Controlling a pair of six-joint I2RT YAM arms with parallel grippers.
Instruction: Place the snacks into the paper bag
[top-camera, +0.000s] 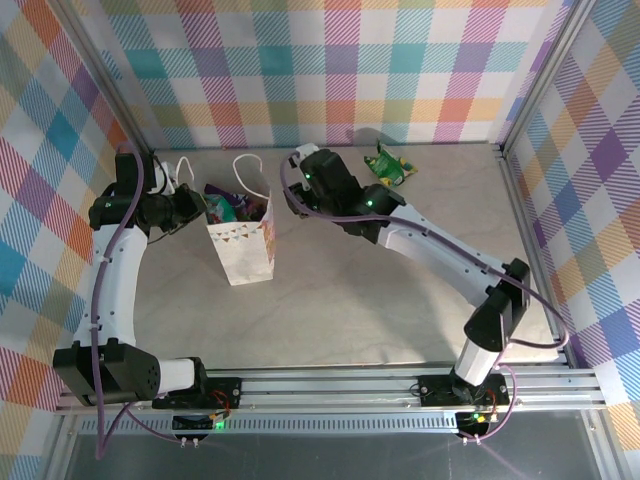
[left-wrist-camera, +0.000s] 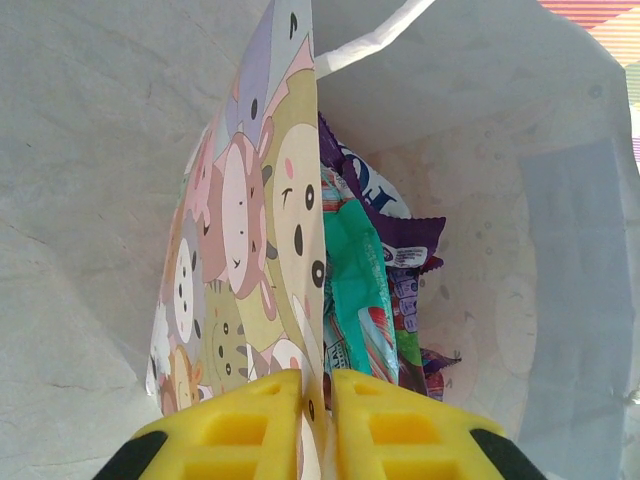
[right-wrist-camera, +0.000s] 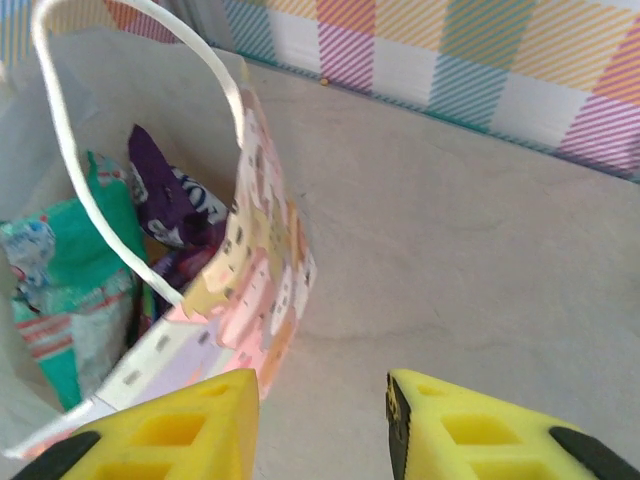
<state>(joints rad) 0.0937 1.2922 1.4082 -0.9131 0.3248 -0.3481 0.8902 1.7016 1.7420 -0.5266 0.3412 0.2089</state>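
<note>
A: Where is the paper bag placed?
B: Upright on the worktop, left of centre. Its left wall is caught between the jaws of the left gripper; the right gripper is seen just beside its right rim.
A: And the snacks?
B: Several are stacked inside the bag. One loose packet is seen well to the right, at the back, possibly touching the rear wall.

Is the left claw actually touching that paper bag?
Touching. The left wrist view shows the left gripper clamped on the paper bag, its printed wall pinched between the yellow jaws.
</note>
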